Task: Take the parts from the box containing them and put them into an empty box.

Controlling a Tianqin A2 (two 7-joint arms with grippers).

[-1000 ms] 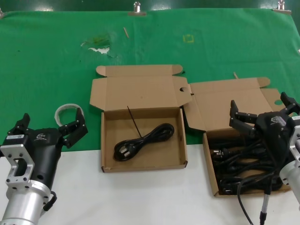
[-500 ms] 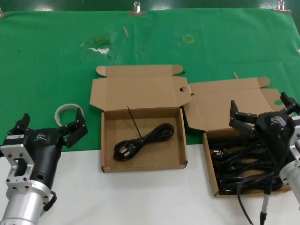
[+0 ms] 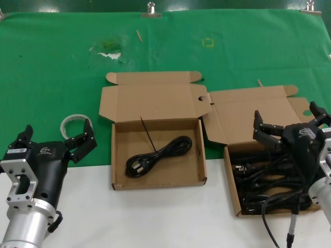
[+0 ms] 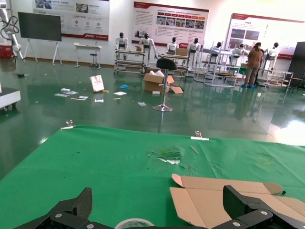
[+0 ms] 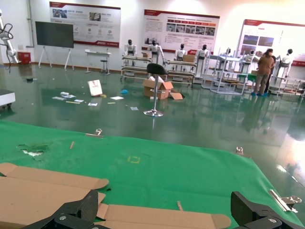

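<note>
While right gripper point(image 3: 289, 124) gapes, parts point(image 3: 269, 178) lie boxed — untouched.

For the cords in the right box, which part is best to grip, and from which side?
Probably from above, on a looped strand in the middle of the cords: they lie flat in a tangle inside the box, whose walls block the sides. The open right gripper is already above them.

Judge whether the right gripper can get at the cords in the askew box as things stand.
Probably yes. The right gripper hangs with fingers open over the askew box, whose lid lies folded back, so the tangled cords are uncovered beneath it. Nothing stands between.
</note>
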